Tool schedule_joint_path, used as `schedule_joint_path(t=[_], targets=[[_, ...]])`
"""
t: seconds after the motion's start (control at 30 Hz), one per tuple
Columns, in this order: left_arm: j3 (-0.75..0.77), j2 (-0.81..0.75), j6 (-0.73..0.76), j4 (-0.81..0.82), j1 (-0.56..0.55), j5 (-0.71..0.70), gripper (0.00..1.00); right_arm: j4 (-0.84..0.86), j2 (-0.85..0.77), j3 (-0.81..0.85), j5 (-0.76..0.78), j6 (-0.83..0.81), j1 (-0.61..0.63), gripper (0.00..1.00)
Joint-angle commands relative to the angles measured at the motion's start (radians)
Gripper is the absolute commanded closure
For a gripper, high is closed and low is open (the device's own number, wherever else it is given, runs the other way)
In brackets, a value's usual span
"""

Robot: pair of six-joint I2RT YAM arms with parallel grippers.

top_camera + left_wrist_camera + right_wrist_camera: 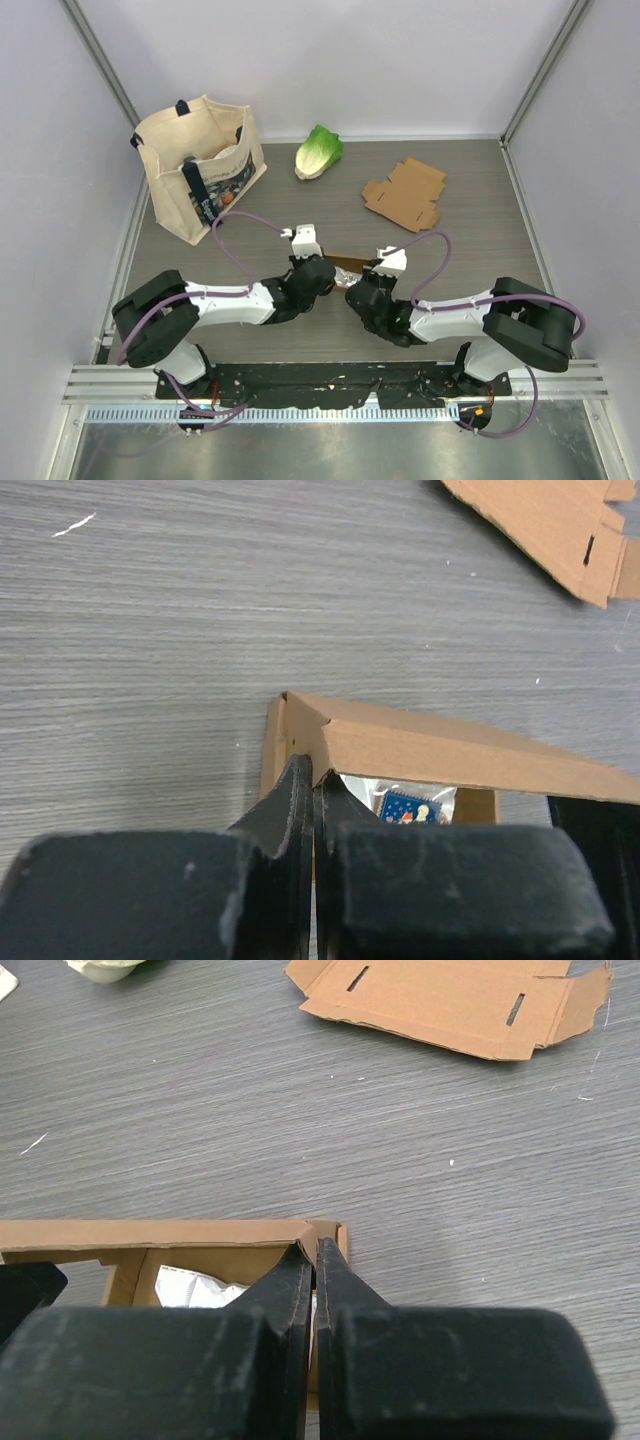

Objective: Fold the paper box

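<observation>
Paper box (347,262) sits near the front of the worktop (480,260), btwn the two arms. It's brown corrugated card in a low rectangular tray shape, side walls up, one long flap leaning over the open top. Inside lies a crinkly silver foil packet (405,805) w/ a small blue label.

Left claw (312,780) is at the box's left end, matte black fingers pressed together w/ no gap. Tips are right at the corner where wall meets flap; can't tell if card is nipped btwn them. Right claw (314,1255) is at the right-end corner, also closed to a thin slit, tips touching the card edge. Same doubt re a pinch.

Worktop is grey, fine wood-grain laminate, w/ a few pale scuffs. Further back, right of centre, a 2nd cardboard blank (405,195) lies flat & unfolded, w/ narrow slots and tabbed edges, well apart from the box. Beyond that, mid-back, is a pale green leafy lettuce head (318,152), tapered, lying on its side. In the far left corner stands a cream canvas tote bag (200,165) w/ dark navy handles and a printed front. It's open w/ stuff inside, too small to make out.
</observation>
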Motion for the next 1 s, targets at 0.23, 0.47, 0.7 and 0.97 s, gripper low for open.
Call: schedule_joint_path(t=[0.23, 0.47, 0.7, 0.97], targets=[[-0.139, 0.056, 0.083, -0.004, -0.038, -0.015, 1.00, 0.040, -0.042, -0.064, -0.044, -0.026, 0.010, 0.99], [-0.130, 0.041, 0.097, -0.027, -0.066, -0.038, 1.00, -0.209, -0.227, -0.061, -0.150, 0.017, 0.023, 0.79], [-0.134, -0.106, 0.111, -0.070, -0.067, 0.042, 0.82, -0.358, -0.514, -0.064, -0.351, -0.109, 0.010, 0.36], [-0.150, -0.341, 0.172, -0.124, 0.033, 0.254, 0.35, -0.563, -0.531, 0.082, -0.743, -0.203, -0.207, 0.31]])
